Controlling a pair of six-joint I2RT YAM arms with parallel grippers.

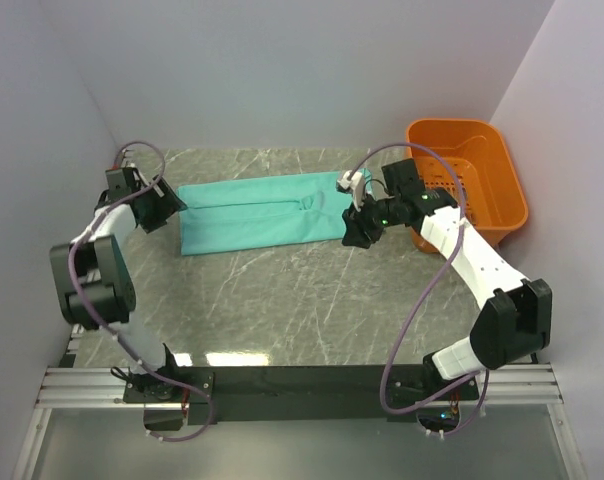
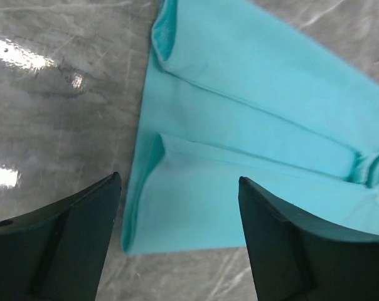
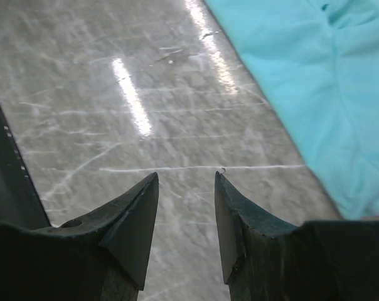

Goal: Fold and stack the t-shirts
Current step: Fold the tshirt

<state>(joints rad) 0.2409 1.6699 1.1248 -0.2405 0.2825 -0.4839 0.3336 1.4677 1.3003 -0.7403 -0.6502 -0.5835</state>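
The teal t-shirt (image 1: 257, 210) lies on the marble table, folded lengthwise into a long strip running left to right. My left gripper (image 1: 168, 208) hovers at its left end, open and empty; in the left wrist view the shirt (image 2: 252, 125) fills the upper right and its corner lies between my open gripper (image 2: 180, 182). My right gripper (image 1: 357, 238) is at the strip's right end, open and empty. In the right wrist view my gripper (image 3: 186, 175) is over bare table, with the shirt (image 3: 315, 88) at upper right.
An orange plastic basket (image 1: 479, 180) stands at the back right, just behind my right arm. White walls close in the table on the left, back and right. The black rail (image 1: 302, 385) runs along the near edge.
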